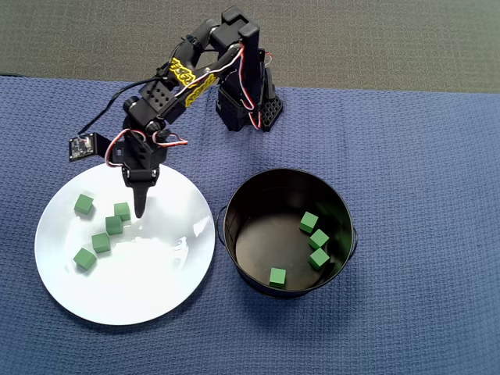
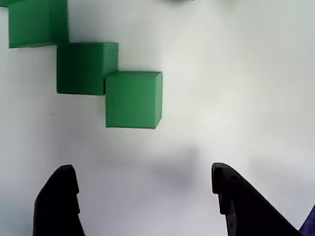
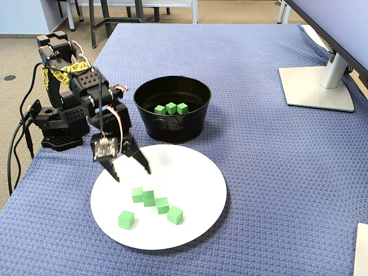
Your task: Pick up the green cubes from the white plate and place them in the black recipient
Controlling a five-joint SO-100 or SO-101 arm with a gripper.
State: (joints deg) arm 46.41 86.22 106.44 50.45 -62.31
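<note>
Overhead, wrist and fixed views of a single black arm [image 1: 195, 74] with yellow bracing on a bench covered in blue woven cloth [image 1: 406, 156]. End effector [image 3: 131, 171] spread wide and empty, pointing down over the white plate [image 1: 156, 301] near its rim on the arm's side; both fingertips [image 2: 59, 196] visible at the lower edge of the wrist view with bare plate surface between them. Five green cubes [image 1: 114, 225] on the plate: in the overhead view, three in a touching diagonal chain just left of the end effector, one more up and to the left [image 1: 83, 204], one lower left [image 1: 84, 258]. In the wrist view, three cubes [image 2: 133, 100] stepped corner to corner toward the upper left, ahead of the open fingers and apart from them. In the fixed view, four cubes [image 3: 149, 198] in a loose row across the near half of the plate and a fifth [image 3: 126, 219] closer to the camera. Black pot [image 1: 234, 234] with side handles standing just beside the plate, to its right in the overhead view and behind it in the fixed view. Four green cubes on the pot floor in the overhead view, three clustered at right [image 1: 318, 239], one at the bottom [image 1: 277, 276]; only three [image 3: 171, 108] showing over the wall in the fixed view. Grey monitor stand [image 3: 316, 86] at the far right of the fixed view, well apart from the plate.
</note>
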